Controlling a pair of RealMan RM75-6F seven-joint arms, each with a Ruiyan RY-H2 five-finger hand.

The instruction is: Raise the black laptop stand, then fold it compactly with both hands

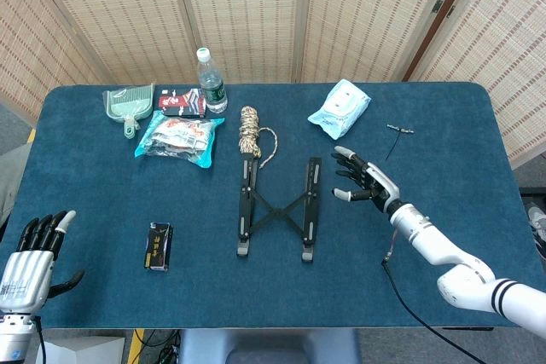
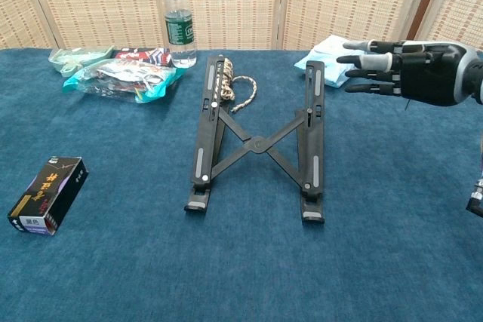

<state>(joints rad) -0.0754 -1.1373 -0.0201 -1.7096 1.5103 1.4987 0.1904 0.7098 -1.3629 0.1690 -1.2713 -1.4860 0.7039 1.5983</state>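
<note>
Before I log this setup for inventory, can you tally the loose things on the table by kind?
Stand: 1
Bottle: 1
Rope: 1
Dustpan: 1
Packets: 3
Box: 1
Corkscrew: 1
Total: 9

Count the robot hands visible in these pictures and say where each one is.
2. The left hand hangs open off the table's near left corner; the right hand reaches, fingers spread, beside the black folding laptop stand.

- The right hand [image 2: 411, 72] hangs above the desk [image 2: 392, 209], empty, its fingers [image 2: 370, 60] spread and stretched out.
- The black laptop stand [image 2: 256, 145] stands open, just beyond and below the fingertips, untouched.
- A white packet [image 2: 326, 52] sits behind the fingers.
- A small black box [image 2: 47, 194] lies far across from them.
</note>
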